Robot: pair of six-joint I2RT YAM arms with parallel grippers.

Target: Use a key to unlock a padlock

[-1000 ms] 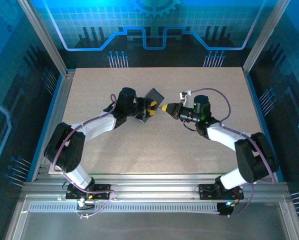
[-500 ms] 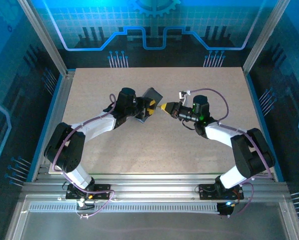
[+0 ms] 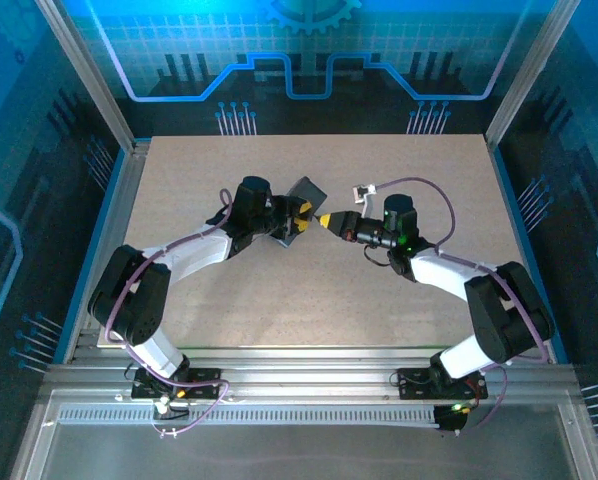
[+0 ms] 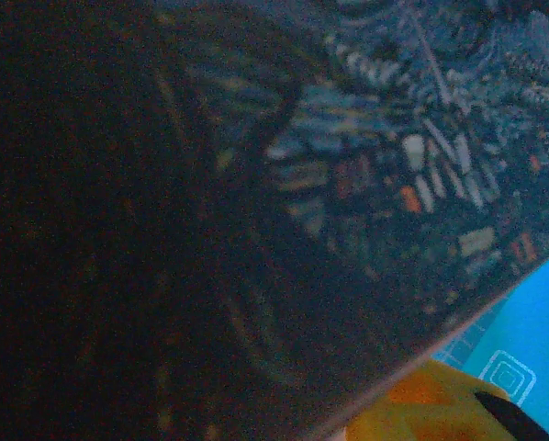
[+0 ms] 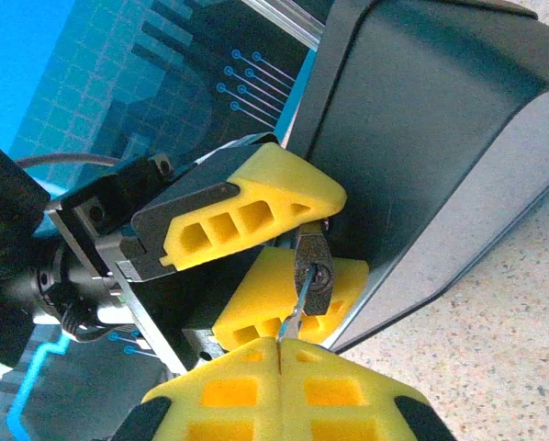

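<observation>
The task stands at the insertion step and, by my reading, is not finished. In the right wrist view the right tool [image 5: 279,356] is pinched tight on the key [image 5: 295,310]. The key's thin shaft runs up out of that grip to the keyhole [image 5: 319,273] end of the padlock [image 5: 313,262]. The left tool [image 5: 332,237] is narrowed around the padlock and holds it just beside the dark tin [image 5: 431,138], off the counter [image 5: 504,367]. What looks done: both pieces are in hand and the key tip is at the lock, touching it. What is left, as I judge it, is seating the key fully, turning it and freeing the shackle. Whether the tip is inside the keyhole or only against its face cannot be told. The shackle is hidden behind the left tool's upper yellow finger [image 5: 247,216], so I cannot tell whether it is latched or looped through anything on the tin. The left wrist view gives a dim, blurred stretch of the tin's swirl pattern. In the top view the tools meet tip to tip, and the parts between them are too small to make out.
</observation>
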